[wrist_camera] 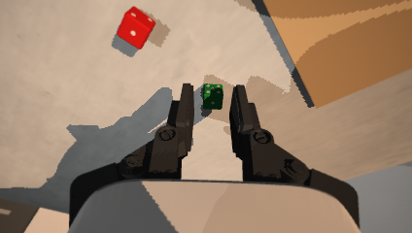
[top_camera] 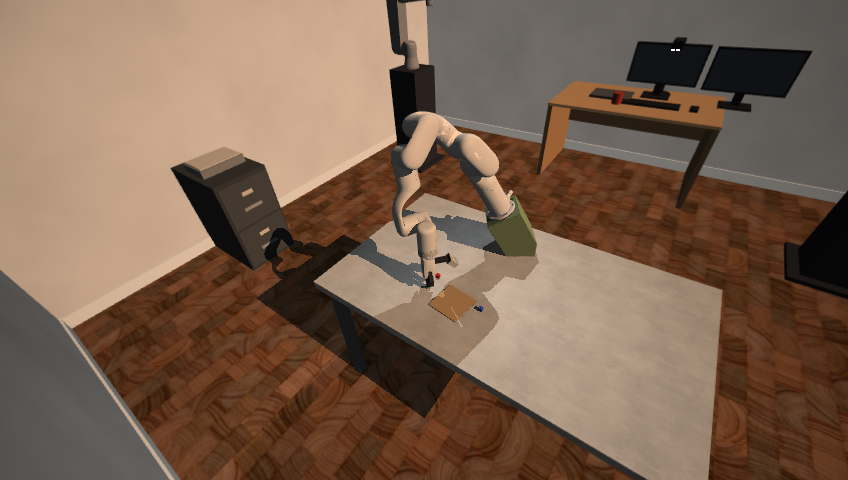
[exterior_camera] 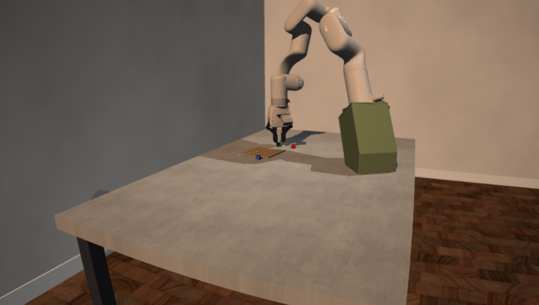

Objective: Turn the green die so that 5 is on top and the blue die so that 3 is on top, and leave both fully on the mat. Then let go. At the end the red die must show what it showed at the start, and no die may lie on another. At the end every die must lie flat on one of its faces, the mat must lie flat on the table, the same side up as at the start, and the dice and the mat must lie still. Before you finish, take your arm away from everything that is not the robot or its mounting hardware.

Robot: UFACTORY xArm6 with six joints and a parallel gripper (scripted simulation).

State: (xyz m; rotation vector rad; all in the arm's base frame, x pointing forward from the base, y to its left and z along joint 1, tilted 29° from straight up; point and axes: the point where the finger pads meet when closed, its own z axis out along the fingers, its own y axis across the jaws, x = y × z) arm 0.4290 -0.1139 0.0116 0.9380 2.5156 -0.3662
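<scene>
My gripper (exterior_camera: 279, 142) (wrist_camera: 212, 99) is partly open and points down. Its fingertips stand low on either side of the green die (exterior_camera: 278, 144) (wrist_camera: 213, 99), with gaps on both sides in the wrist view. That die rests on the table off the mat; one visible face has several pips, another a single pip. The red die (top_camera: 437, 275) (exterior_camera: 293, 146) (wrist_camera: 135, 30) lies on the table near the gripper, showing faces with one and two pips. The blue die (top_camera: 479, 308) (exterior_camera: 258, 157) lies just off the mat's edge; its top number is too small to read.
The flat brown mat (top_camera: 443, 304) (exterior_camera: 264, 152) (wrist_camera: 340, 73) lies on the grey table (top_camera: 595, 333) (exterior_camera: 227, 211), close to the green die. The green robot base (top_camera: 512, 234) (exterior_camera: 368, 140) stands at the table's edge. The arm's shadow falls over the mat.
</scene>
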